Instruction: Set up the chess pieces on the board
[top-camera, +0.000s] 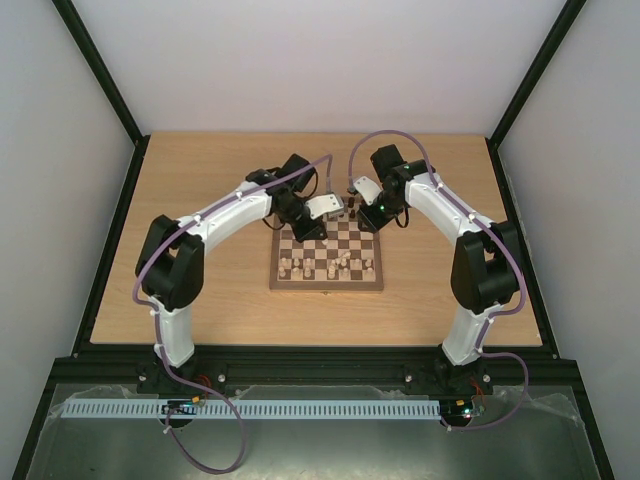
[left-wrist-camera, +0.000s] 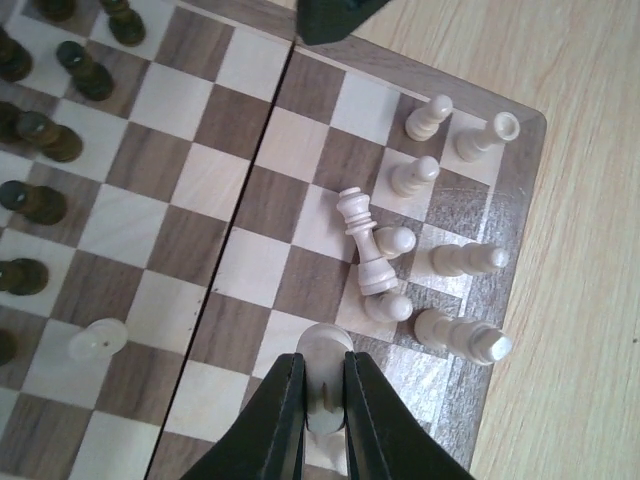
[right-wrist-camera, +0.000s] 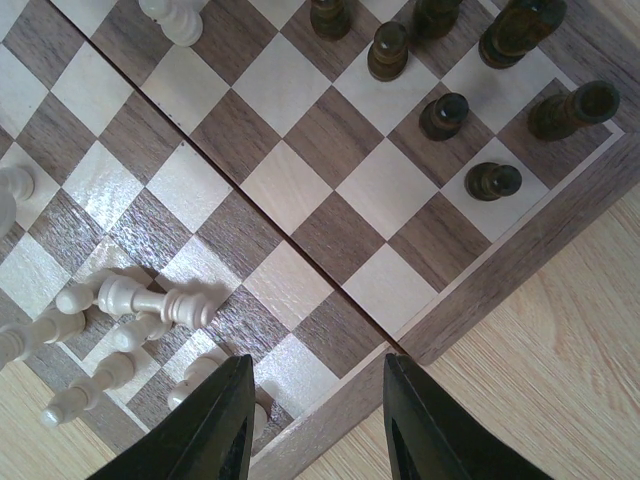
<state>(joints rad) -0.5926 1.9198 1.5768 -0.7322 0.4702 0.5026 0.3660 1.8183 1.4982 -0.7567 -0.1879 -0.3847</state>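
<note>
Sitting clamped within left pincer: cream piece.

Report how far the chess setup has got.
Done: several dark pieces stand upright along one side of the board.
In hand: the left gripper has its jaws shut on a cream piece; the right gripper hangs open and empty.
Left: the other cream pieces are spread along the near side of the board, with a toppled piece among them and a stray piece mid-board.

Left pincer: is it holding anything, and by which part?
Yes. The left pincer is shut on a cream chess piece, clamped just below its rounded head.
</note>
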